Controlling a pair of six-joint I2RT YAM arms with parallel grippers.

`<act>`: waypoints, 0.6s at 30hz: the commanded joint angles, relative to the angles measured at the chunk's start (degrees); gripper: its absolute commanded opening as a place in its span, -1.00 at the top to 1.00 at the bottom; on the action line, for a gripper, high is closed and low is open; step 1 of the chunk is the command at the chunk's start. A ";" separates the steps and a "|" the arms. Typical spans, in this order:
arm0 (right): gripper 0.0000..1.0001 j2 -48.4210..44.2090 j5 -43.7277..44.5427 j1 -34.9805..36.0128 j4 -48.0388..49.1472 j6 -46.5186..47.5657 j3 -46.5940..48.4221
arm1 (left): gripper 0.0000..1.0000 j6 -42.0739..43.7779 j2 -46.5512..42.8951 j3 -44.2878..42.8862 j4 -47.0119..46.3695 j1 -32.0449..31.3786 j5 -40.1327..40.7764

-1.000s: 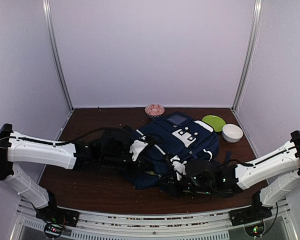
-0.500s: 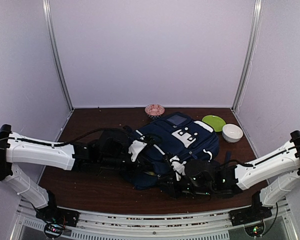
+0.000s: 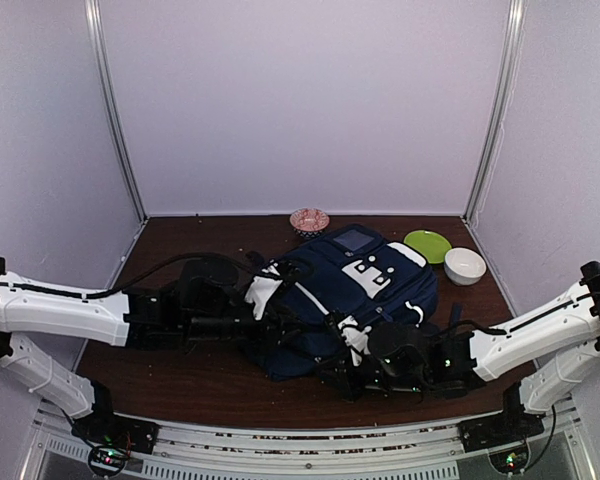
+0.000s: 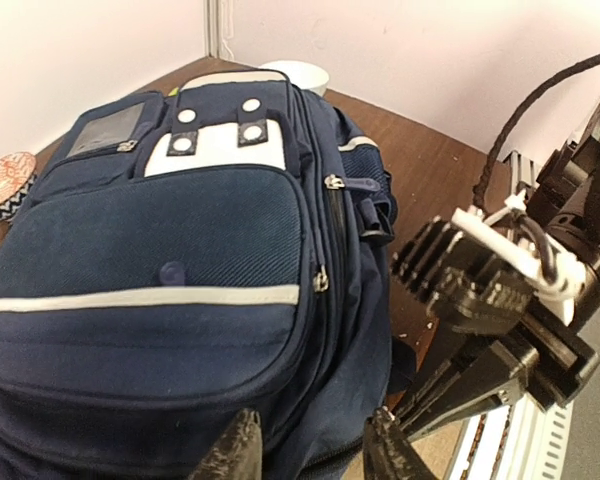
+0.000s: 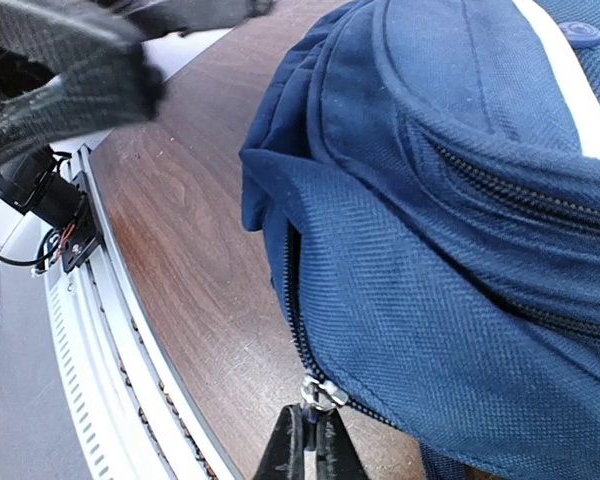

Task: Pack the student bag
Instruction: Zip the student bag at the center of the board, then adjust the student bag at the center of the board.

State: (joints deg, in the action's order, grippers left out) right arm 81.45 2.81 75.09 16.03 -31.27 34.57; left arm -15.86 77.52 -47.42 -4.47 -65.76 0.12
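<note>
- Over the last second the left arm has drawn back toward the left edge of the table. Its left claw has shifted that way, and the near-left side of the student bag looks to have shifted slightly with it.
- The right arm has hardly moved and stays low at the bag's near side.
- The right claw is clenched on a small metal zip pull at the bag's lower seam, with bare table just beside it.
- The left claw's fingers stand apart with the bag's near side between them. I cannot tell whether they actually pinch the fabric.
- My reading is that the left arm is pulling the bag taut while the right arm works the zip. That would make this the zip stage of packing. I cannot tell which way the slider is meant to travel.
- The bag lies flat near the middle of the table, a little toward the right edge, with its front pockets facing up.
- Count: one bag and two arms.
- There are three dishes in all:
  - One patterned dish sits at the far edge.
  - One green plate lies toward the far right corner.
  - One white bowl sits just beside the green plate.
- All three dishes lie outside the bag.
</note>
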 commanded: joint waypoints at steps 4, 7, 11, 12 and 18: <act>0.40 -1.27 -8.02 1.35 -1.00 1.65 3.97 | -0.30 -5.00 -7.83 7.70 -5.36 -0.85 7.34; 0.33 -1.65 -11.04 1.48 -2.33 2.10 5.97 | -0.31 -5.84 -9.75 9.75 -5.47 -1.08 10.31; 0.31 -4.95 -11.17 1.50 -4.83 2.32 6.73 | -0.32 -6.99 -12.83 11.93 -5.39 -1.26 14.59; 0.31 -6.56 -9.02 1.52 -6.27 2.57 6.54 | -0.32 -7.26 -13.67 12.35 -5.18 -1.29 15.83; 0.19 -13.78 3.02 -2.80 -24.55 6.66 8.82 | -0.96 -15.40 -16.02 16.89 -6.30 1.11 18.01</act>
State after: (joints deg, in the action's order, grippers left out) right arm 70.85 -2.09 75.42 3.97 -28.01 40.80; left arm -24.99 62.65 -33.74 -6.72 -66.78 16.71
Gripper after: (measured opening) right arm 0.391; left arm 0.963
